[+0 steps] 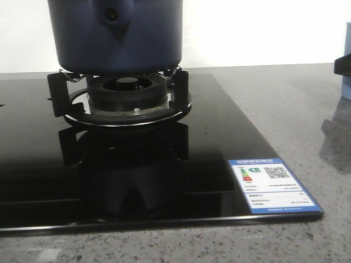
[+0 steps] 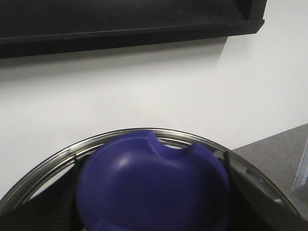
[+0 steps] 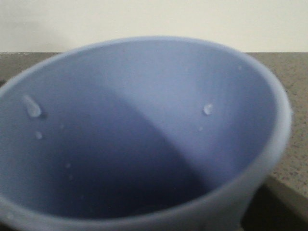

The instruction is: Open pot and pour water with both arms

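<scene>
The dark navy pot [image 1: 115, 33] sits on the gas burner [image 1: 127, 90], its handle mount with the round hole [image 1: 112, 15] facing me; its top is cut off by the frame. In the left wrist view the lid's blue knob [image 2: 154, 187] fills the space between the dark fingers of my left gripper [image 2: 154, 214], with the lid's steel rim [image 2: 57, 159] arcing around it. The light blue cup [image 3: 144, 130] fills the right wrist view, droplets on its inner wall. A black part of my right gripper [image 1: 342, 64] shows against the cup [image 1: 346, 86] at the far right edge.
The burner stands on a black glass cooktop [image 1: 219, 137] with a blue and white label [image 1: 272, 185] at its front right corner. Grey speckled counter [image 1: 307, 109] surrounds it. A white wall and a dark shelf [image 2: 130, 19] lie behind.
</scene>
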You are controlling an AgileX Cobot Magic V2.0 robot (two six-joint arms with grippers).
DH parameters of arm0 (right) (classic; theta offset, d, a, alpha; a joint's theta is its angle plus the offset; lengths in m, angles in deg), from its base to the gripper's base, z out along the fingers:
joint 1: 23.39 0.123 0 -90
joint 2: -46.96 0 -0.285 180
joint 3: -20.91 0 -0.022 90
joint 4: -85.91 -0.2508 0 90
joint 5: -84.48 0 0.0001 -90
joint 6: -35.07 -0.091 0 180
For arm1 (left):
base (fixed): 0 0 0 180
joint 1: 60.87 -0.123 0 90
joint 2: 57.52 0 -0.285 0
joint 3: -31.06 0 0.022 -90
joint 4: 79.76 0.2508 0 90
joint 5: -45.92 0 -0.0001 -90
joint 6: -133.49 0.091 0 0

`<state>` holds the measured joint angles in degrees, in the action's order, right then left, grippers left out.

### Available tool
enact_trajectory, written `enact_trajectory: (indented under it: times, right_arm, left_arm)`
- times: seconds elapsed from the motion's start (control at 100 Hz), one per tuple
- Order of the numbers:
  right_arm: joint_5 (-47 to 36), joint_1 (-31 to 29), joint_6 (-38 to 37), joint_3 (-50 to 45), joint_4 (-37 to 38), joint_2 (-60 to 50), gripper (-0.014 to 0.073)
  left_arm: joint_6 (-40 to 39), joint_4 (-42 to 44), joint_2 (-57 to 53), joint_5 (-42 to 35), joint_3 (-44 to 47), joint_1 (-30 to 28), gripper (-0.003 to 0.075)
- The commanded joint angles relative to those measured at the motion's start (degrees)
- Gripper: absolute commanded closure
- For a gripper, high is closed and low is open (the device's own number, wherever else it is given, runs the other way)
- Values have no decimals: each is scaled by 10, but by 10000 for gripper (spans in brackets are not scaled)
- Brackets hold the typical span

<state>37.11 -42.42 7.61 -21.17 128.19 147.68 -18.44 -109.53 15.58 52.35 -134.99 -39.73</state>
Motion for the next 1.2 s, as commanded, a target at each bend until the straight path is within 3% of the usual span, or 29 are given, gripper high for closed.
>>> enact_trajectory:
  times: [0.0, 0.33, 0.86, 1.19]
  right_arm:
    - [-36, -4, 5, 7, -6, -23, -62]
    - [-25, -4, 5, -47, -6, -108, -57]
    - [88, -4, -8, -164, -5, -316, -57]
    - [90, 11, -22, -221, -5, -448, -57]
  left_arm:
    - [1, -3, -18, -61, -21, -2, 373]
    - [1, -3, -18, -60, -21, -2, 373]
    - [1, -8, -18, -58, -21, 2, 373]
    - [1, -9, 23, -73, -21, 75, 373]
